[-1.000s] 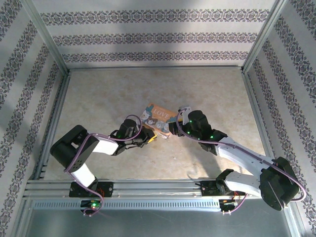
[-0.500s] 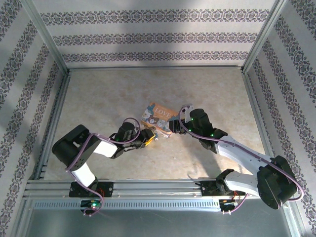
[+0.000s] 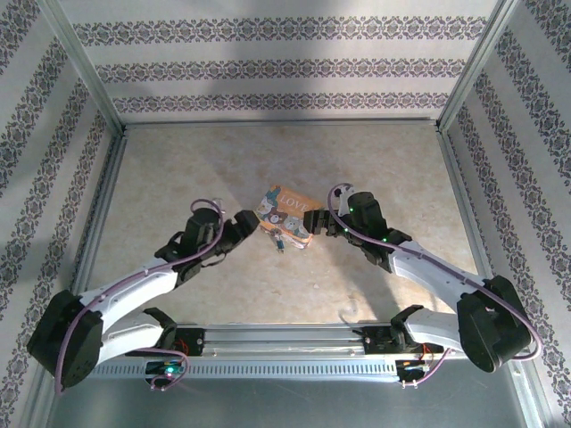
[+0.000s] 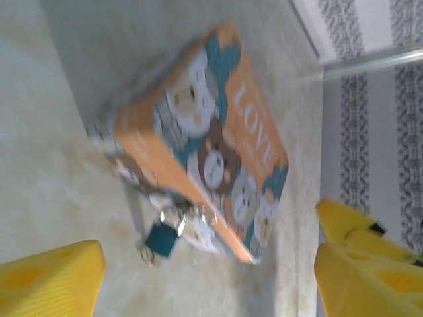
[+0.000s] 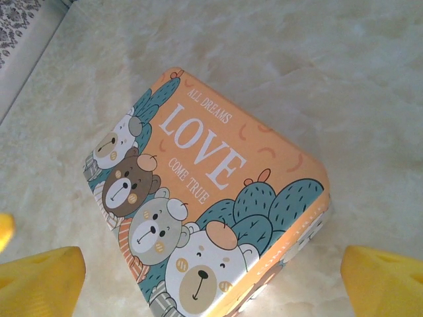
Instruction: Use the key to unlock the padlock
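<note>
So: left gripper [image 3: 247, 223] & right gripper [image 3: 316, 225] both spread, empty; padlock [image 3: 287, 212] at centre of table [image 3: 178, 178], btwn them; key [image 4: 162, 239] at its near edge, prob. nearer left.

One padlock [image 5: 211, 198], one key [image 4: 160, 239] — and two tools, the left tool [image 4: 210, 257] and the right tool [image 5: 213, 261].

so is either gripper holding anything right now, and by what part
Nothing is held: the left gripper and right gripper both stand open, clear of the LOVE tin.
</note>
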